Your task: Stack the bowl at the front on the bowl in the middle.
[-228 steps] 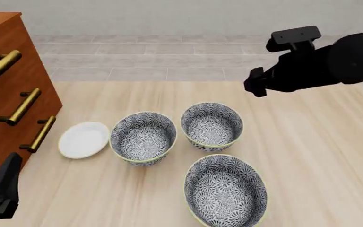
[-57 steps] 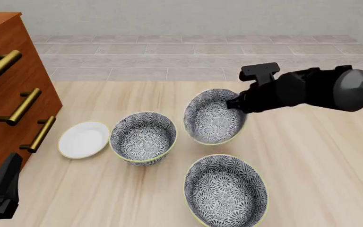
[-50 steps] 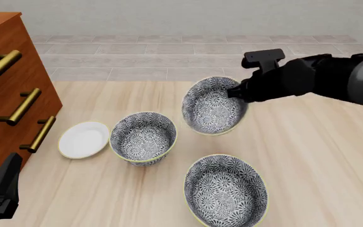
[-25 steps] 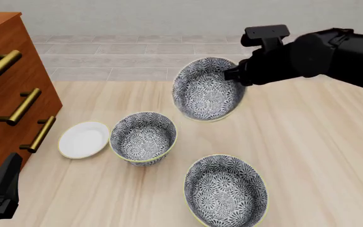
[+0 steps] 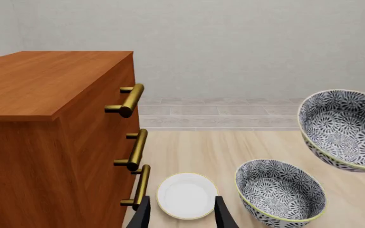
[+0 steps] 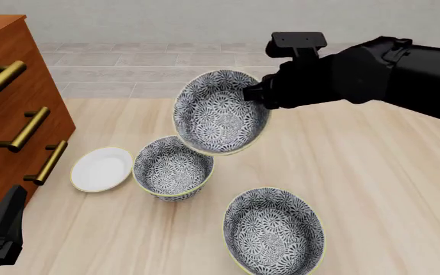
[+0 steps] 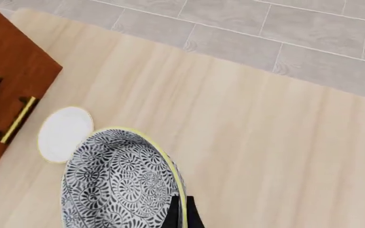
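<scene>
My right gripper [image 6: 255,95] is shut on the rim of the far right bowl, a navy-and-white floral bowl with a pale rim. The bowl hangs tilted in the air, its mouth toward the camera. Its lower edge overlaps the far rim of the bowl in the middle [image 6: 172,167], which stands on the table. The right wrist view shows the held bowl [image 7: 116,185] with the fingers [image 7: 181,211] pinching its rim. In the left wrist view the held bowl [image 5: 344,128] floats above the middle bowl [image 5: 277,190]. My left gripper [image 5: 182,216] is open, low at the near left.
A third floral bowl [image 6: 274,232] stands near the table's front edge. A small white dish [image 6: 101,169] lies left of the middle bowl. A wooden dresser [image 6: 6,114] with brass handles [image 6: 27,129] fills the left side. Grey tiled floor lies beyond the table.
My right gripper closed on the far right bowl's rim, lifted it off the table and carried it up and left, over the middle bowl. The left arm has not moved.
</scene>
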{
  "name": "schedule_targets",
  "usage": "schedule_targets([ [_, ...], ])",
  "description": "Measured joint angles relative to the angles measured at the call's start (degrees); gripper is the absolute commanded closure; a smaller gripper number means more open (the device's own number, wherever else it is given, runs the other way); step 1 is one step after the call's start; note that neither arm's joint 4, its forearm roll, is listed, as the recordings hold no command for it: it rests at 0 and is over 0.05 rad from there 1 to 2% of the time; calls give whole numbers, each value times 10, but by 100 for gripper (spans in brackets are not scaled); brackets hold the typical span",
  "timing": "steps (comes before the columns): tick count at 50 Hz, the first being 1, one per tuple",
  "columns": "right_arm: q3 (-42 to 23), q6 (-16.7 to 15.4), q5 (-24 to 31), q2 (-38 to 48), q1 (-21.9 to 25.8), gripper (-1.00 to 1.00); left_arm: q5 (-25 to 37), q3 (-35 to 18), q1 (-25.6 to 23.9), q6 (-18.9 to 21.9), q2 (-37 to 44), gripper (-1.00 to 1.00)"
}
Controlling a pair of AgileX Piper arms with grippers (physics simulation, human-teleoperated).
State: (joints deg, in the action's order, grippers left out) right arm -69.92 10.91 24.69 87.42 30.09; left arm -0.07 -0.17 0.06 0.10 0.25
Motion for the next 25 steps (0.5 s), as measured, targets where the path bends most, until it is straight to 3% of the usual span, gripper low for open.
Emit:
schedule_targets([
  [14,7,37,-15,-2,49,100,0,0,0,0,0,-100],
  [25,-2,47,-23,13,71,100,0,0,0,0,0,-100],
])
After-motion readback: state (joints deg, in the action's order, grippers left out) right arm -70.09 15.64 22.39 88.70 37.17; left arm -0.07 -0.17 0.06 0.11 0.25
